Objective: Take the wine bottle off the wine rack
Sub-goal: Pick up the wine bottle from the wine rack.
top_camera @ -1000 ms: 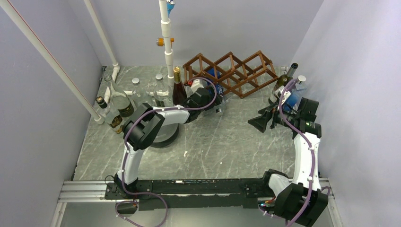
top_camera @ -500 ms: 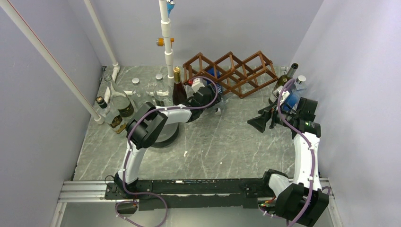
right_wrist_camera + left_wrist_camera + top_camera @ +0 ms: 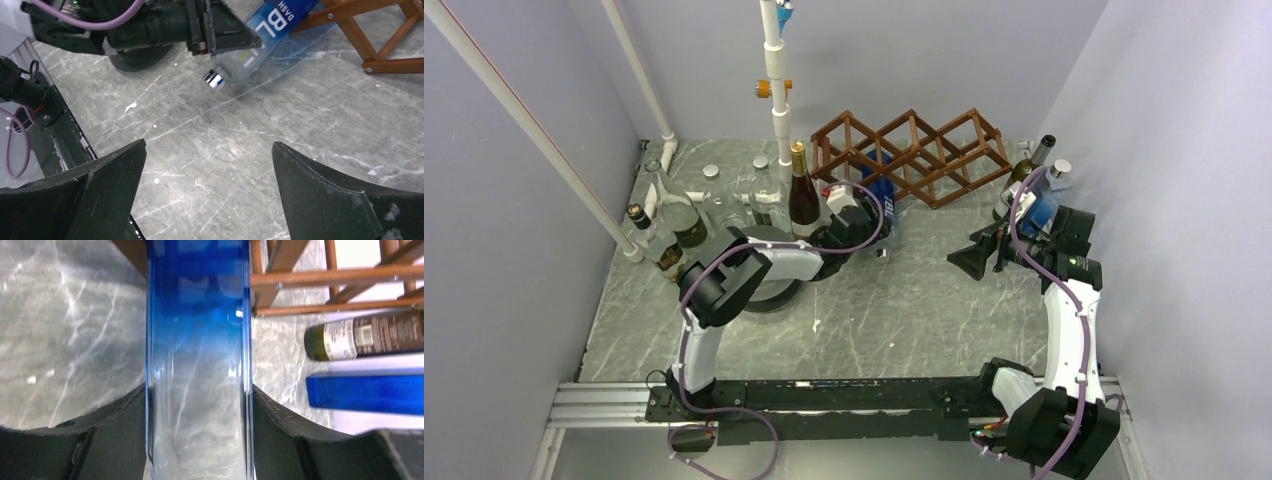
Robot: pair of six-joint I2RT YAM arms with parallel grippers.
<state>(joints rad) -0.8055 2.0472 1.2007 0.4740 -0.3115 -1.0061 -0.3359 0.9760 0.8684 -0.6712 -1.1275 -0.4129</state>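
At the front of the brown wooden lattice wine rack [image 3: 330, 276], left gripper [image 3: 198, 405] clamps the blue glass wine bottle [image 3: 197, 330]; slick glass could slip.

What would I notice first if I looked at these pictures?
Probably the shiny blue bottle, squeezed in the left hand just in front of the brown wooden wine rack at the back of the table. Next you'd spot the bunch of bottles standing in the back left corner. The right hand hangs wide open on the right side.
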